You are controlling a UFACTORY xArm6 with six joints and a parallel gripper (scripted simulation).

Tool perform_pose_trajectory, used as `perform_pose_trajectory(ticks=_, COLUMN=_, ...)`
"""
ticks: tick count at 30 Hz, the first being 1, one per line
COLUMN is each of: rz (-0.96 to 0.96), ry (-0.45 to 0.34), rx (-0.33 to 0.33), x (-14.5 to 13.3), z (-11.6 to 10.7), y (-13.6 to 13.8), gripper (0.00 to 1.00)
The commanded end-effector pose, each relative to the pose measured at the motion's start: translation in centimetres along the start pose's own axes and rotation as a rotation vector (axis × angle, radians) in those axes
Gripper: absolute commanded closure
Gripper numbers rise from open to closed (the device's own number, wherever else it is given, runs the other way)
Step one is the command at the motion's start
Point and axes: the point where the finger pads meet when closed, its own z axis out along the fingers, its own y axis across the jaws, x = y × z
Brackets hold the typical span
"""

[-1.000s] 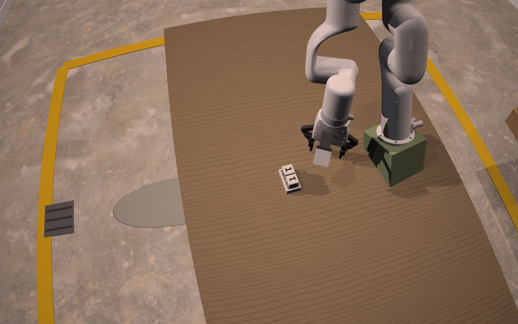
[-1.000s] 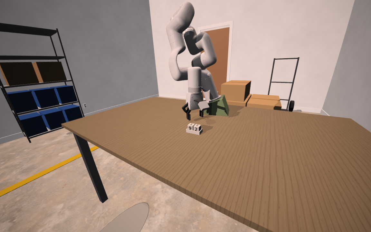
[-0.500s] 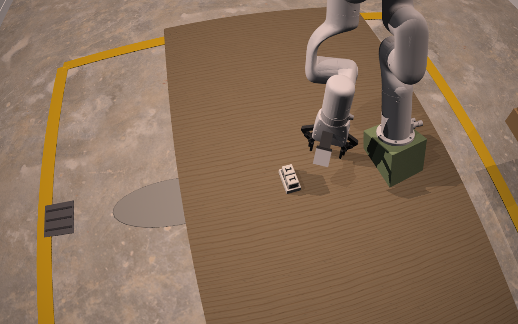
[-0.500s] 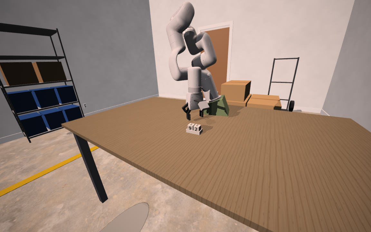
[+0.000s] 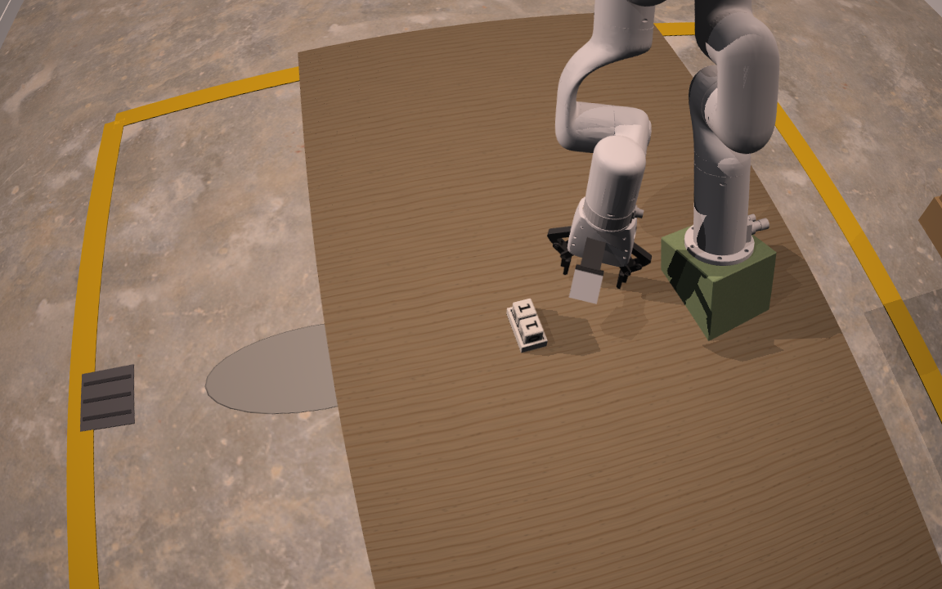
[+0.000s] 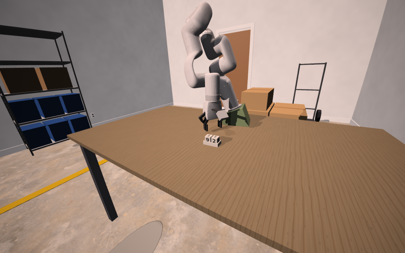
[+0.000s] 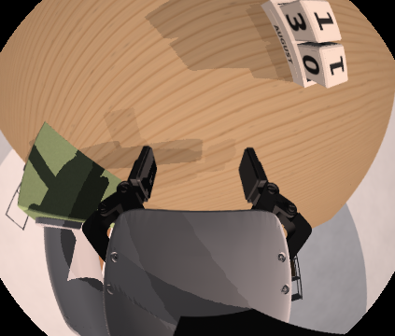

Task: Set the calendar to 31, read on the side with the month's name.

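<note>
The white tray (image 5: 533, 348) (image 6: 211, 144) (image 7: 283, 44) lies flat on the table, its AUGUST side facing the robot base. Two white cubes stand in it side by side. Read from that side, the left cube (image 5: 531, 327) (image 6: 215, 139) (image 7: 295, 21) shows an upright 3 and the right cube (image 5: 524, 308) (image 6: 207, 138) (image 7: 311, 64) an upright 0, so it reads 30. Both top faces show a 1. The back faces show 2 on the left cube and 9 on the right one. My gripper (image 5: 593, 277) (image 6: 212, 127) (image 7: 198, 157) is open and empty, above the table between tray and base.
The green base block (image 5: 742, 293) (image 6: 243, 116) (image 7: 54, 179) carries the arm behind the gripper. The wooden table (image 5: 459, 454) (image 6: 292, 163) extends around the tray. Its far edge from the base lies beyond the tray. Shelving and cardboard boxes stand off the table.
</note>
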Motion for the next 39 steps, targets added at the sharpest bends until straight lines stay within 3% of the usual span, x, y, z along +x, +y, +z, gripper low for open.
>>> perform_pose_trajectory(ticks=1, rz=0.0, ry=0.001, rx=-0.001, x=0.0, z=0.0, y=0.1, gripper=0.0)
perform_pose_trajectory(ticks=17, rz=0.0, ry=0.001, rx=-0.001, x=0.0, z=-0.3, y=0.1, gripper=0.0)
perform_pose_trajectory(ticks=30, rz=0.0, ry=0.001, rx=-0.002, x=0.0, z=-3.5, y=0.1, gripper=0.0)
perform_pose_trajectory(ticks=39, rz=0.009, ry=0.001, rx=-0.001, x=0.1, z=-3.8, y=0.1, gripper=0.0)
